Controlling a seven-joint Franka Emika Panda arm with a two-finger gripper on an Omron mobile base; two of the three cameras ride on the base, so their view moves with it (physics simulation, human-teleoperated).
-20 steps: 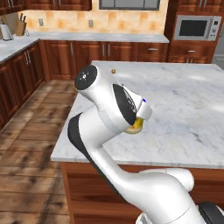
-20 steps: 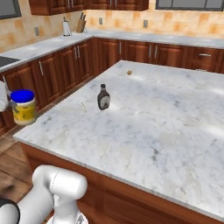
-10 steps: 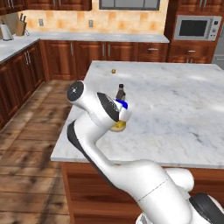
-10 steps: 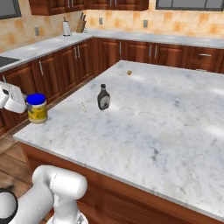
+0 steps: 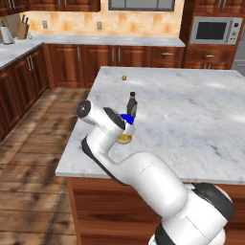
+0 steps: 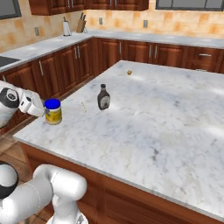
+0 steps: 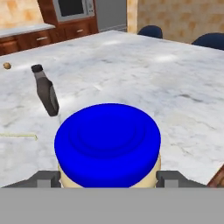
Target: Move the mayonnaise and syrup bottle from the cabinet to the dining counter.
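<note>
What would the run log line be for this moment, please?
gripper: around blue-lidded cream mayonnaise jar | jar: held just above white-grey marble dining counter near edge | slim dark brown syrup bottle: upright on counter

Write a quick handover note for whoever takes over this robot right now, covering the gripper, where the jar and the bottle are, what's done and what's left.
Gripper: fingers on either side of the mayonnaise jar, just below its blue lid; it is holding the jar.
Mayonnaise jar: held upright just above the near left corner of the island counter.
Syrup bottle: upright on the same counter, farther in, apart from the jar.
Done: the syrup bottle is on the counter.
Left: probably move the jar farther in, set it down, release it and back away.
</note>
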